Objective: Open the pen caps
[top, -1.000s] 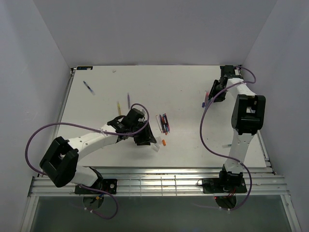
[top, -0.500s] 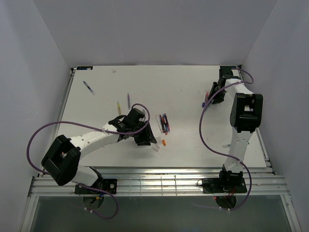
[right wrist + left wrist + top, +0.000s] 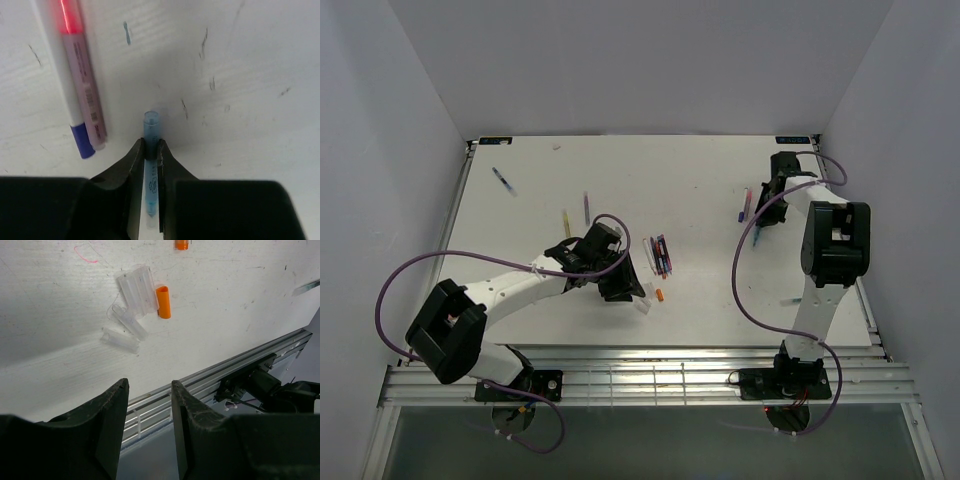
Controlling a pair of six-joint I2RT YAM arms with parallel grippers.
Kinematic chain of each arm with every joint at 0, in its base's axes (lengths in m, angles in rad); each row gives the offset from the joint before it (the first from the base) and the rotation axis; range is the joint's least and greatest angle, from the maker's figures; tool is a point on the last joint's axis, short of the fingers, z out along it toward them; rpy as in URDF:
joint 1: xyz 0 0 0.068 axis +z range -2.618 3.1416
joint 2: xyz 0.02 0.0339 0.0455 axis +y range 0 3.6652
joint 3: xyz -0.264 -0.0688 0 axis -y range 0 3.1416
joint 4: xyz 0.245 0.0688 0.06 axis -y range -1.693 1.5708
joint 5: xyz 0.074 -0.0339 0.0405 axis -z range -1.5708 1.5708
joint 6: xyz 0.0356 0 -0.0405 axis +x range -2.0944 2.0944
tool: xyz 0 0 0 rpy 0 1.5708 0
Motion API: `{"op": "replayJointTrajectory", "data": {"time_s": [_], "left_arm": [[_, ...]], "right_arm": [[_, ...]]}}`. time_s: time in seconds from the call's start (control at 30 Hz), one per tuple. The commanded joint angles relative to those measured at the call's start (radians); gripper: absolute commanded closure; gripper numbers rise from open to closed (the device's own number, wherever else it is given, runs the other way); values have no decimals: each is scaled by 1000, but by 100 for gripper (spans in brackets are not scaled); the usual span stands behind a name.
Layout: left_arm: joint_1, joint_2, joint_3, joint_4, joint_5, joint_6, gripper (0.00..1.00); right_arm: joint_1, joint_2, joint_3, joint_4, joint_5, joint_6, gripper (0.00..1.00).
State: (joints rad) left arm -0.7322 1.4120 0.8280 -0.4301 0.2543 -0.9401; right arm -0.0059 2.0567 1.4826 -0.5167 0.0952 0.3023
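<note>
1. right hand (image 3: pixel 150 146): jaws were pinched shut across the barrel of a thin translucent blue stick pen (image 3: pixel 151 125), low over the far right of the white worktop (image 3: pixel 700 180). the pen's short tube-shaped end stuck out past the fingertips. judged: left free so that a cap there could be pulled off, though it could not be told whether that end was a cap.
2. white-barrelled pen with a blue-purple end (image 3: pixel 64 85) and pinkish pen with a red section (image 3: pixel 82 85): lay side by side on the worktop, just beside the gripped pen, not held. judged: next in line on that side.
3. left hand (image 3: pixel 148 385): jaws stood partly open with nothing between them, hanging over the near part of the worktop by the aluminium edge rail (image 3: pixel 210 375). judged: waiting, well apart from the right hand.
4. small orange plastic cap (image 3: pixel 163 302): lay loose against a cluster of clear plastic caps (image 3: pixel 134 284), with two more clear tubes (image 3: pixel 120 339) just beside. judged: a drop spot for removed caps.
5. bundle of thin pens with coloured ends (image 3: pixel 661 255): lay mid-worktop, near the left hand. too small to tell whether they were capped.
6. task standing, judged: partway, with some caps off and the blue pen in work.
</note>
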Motion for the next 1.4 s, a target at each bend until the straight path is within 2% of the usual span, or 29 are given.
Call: {"op": "replayJointTrajectory", "data": {"time_s": [0.0, 0.07, 0.17, 0.37, 0.5, 0.63, 0.8, 1.0, 1.23, 1.37], "left_arm": [[5, -35, 69, -16, 28, 7, 50], [5, -28, 95, -32, 34, 20, 50], [7, -12, 154, -32, 62, 37, 49], [7, 67, 272, 7, 158, 75, 47], [7, 94, 319, 17, 178, 75, 47], [7, 104, 327, 19, 165, 55, 46], [-1, 97, 309, -7, 111, 50, 38], [-16, 104, 290, 1, 112, 47, 37], [-35, 149, 312, 16, 131, 47, 38], [-42, 168, 310, 28, 161, 41, 45]], "right_arm": [[4, -96, -103, -63, -9, -14, 92], [4, -154, -125, -63, -26, -12, 92], [10, -254, -148, -86, -130, 4, 92], [204, -417, -211, -86, -362, 70, 92], [400, -461, -242, -49, -414, 164, 92], [503, -458, -222, -29, -442, 222, 92], [544, -448, -202, -23, -457, 250, 92], [580, -431, -205, 3, -468, 282, 92], [603, -409, -183, 17, -462, 310, 92], [604, -400, -176, 24, -454, 319, 92]]}}
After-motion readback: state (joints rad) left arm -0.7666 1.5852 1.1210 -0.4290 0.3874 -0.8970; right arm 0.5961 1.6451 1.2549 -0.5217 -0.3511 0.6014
